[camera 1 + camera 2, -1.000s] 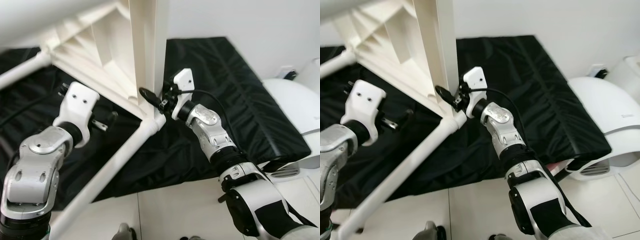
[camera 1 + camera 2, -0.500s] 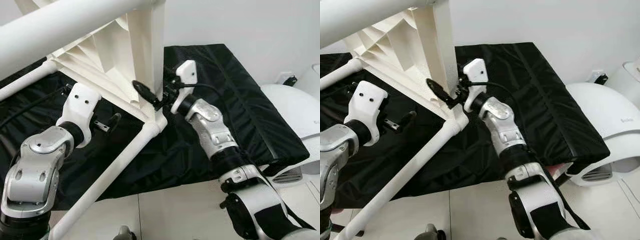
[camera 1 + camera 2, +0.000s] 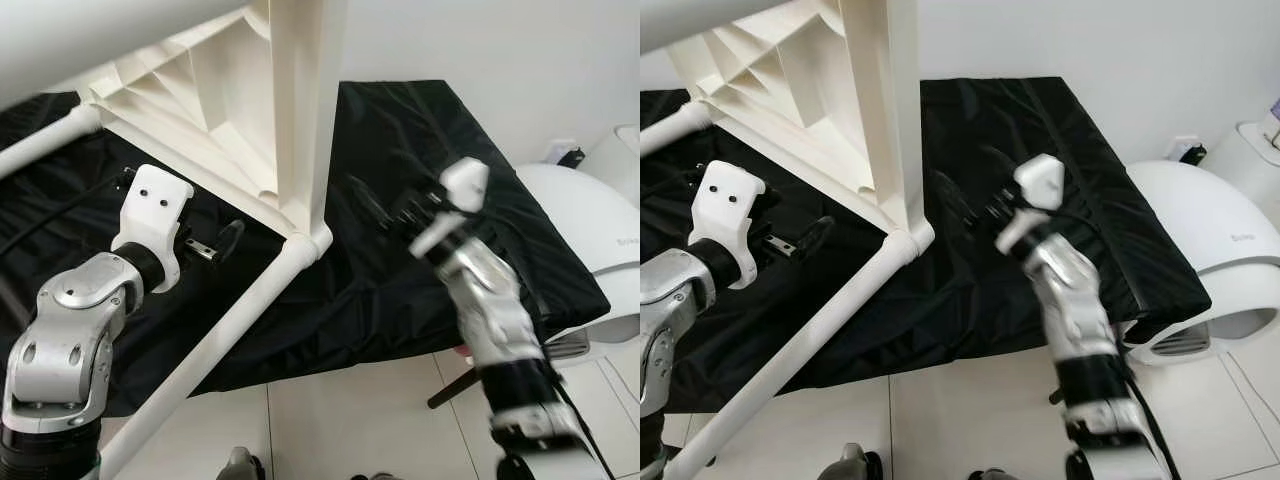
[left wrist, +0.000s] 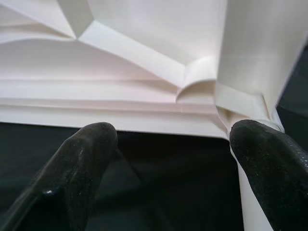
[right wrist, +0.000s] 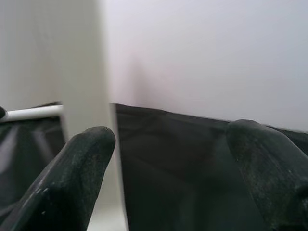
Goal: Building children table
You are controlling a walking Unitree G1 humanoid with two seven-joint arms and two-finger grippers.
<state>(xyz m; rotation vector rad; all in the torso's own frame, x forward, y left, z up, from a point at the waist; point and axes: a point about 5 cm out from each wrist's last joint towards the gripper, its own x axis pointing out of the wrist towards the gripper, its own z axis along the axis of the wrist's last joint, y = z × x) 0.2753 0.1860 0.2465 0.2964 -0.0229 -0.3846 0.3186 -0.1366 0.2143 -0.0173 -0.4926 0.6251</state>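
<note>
Item: white children's table, tipped on the black mat, one leg socketed at its corner; we hold both the left gripper and the right gripper spread and empty (right blurred), so we judge fetching another leg comes next.

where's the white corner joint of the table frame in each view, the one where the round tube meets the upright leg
Left eye view: corner joint, centre, at the foot of the upright leg.
Right eye view: centre-left, same junction.
Left wrist view: beside the right-hand fingertip, below the ribbed underside.
Right wrist view: I cannot make out the joint; a blurred leg crosses the picture.
Shared landmark: the black mat behind the frame.
</note>
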